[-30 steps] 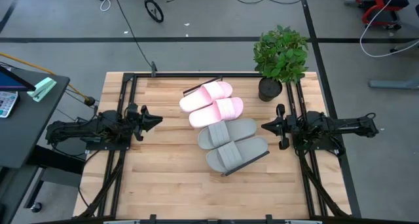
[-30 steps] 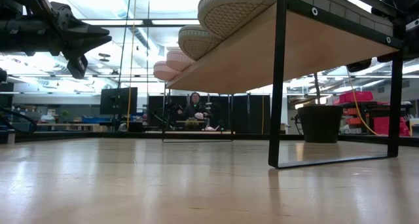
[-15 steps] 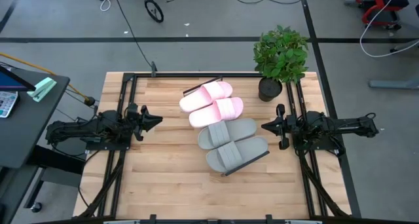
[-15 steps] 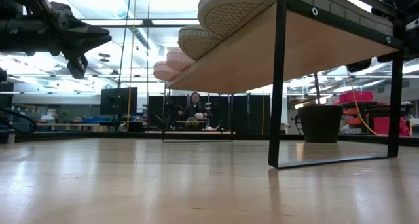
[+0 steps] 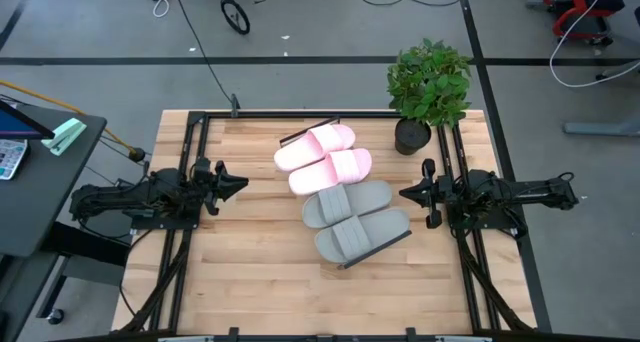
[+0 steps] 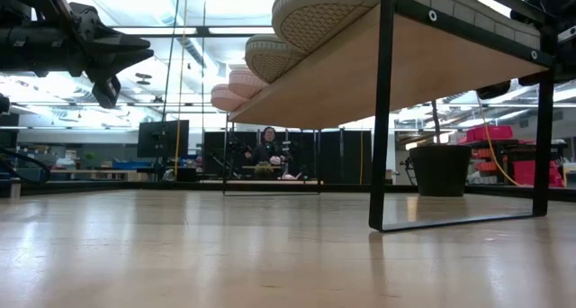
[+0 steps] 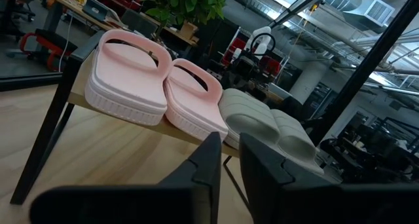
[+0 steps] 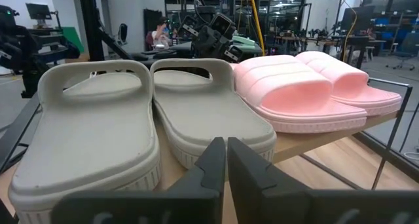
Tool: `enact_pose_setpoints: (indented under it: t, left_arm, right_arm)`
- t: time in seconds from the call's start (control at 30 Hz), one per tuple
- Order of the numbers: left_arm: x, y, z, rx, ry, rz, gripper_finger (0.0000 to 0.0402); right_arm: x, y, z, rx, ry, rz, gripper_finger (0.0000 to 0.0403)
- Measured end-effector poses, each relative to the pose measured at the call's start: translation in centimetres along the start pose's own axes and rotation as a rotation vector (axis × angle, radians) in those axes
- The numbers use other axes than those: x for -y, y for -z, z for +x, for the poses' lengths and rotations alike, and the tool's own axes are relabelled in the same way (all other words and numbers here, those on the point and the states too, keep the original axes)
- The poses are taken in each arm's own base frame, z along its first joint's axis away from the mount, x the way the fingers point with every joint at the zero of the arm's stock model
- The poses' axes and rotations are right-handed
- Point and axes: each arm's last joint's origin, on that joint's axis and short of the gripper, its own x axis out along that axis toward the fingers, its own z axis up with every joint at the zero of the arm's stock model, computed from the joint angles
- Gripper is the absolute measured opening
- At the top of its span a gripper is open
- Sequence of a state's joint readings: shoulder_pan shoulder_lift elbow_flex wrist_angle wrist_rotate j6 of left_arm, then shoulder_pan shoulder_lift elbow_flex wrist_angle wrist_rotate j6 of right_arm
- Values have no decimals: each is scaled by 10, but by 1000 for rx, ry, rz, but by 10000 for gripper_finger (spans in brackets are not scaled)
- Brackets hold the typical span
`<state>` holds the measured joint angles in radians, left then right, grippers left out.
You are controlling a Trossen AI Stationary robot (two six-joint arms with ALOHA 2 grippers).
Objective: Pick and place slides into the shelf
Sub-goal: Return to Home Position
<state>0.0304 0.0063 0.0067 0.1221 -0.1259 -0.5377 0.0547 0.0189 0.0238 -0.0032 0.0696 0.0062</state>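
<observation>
All the slides lie side by side on the shelf (image 5: 397, 239), soles down. The pale pink pair (image 5: 325, 157) is toward the far edge and the grey pair (image 5: 355, 220) toward the near edge. In the low view the shelf (image 6: 405, 65) stands on thin black legs, with the soles overhanging its edge. My left gripper (image 5: 238, 183) hovers left of the shelf, slightly open and empty, facing the pink pair (image 7: 144, 80). My right gripper (image 5: 403, 193) hovers right of the shelf, shut and empty, facing the grey pair (image 8: 131, 119).
A potted plant (image 5: 428, 87) stands at the table's far right corner, just beyond the shelf. Bare plank tabletop (image 5: 260, 282) stretches along the near side and on the left. A person (image 6: 267, 150) sits far off in the room behind the table.
</observation>
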Motion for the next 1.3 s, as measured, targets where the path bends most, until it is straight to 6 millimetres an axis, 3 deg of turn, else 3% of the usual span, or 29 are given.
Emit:
enact_pose_setpoints:
  t: [0.93, 1.3]
  left_arm:
    - [0, 0, 0, 0, 0, 0, 51]
    - [0, 0, 0, 0, -1, 0, 64]
  right_arm:
    - [0, 0, 0, -1, 0, 0, 24]
    - [0, 0, 0, -1, 0, -1, 25]
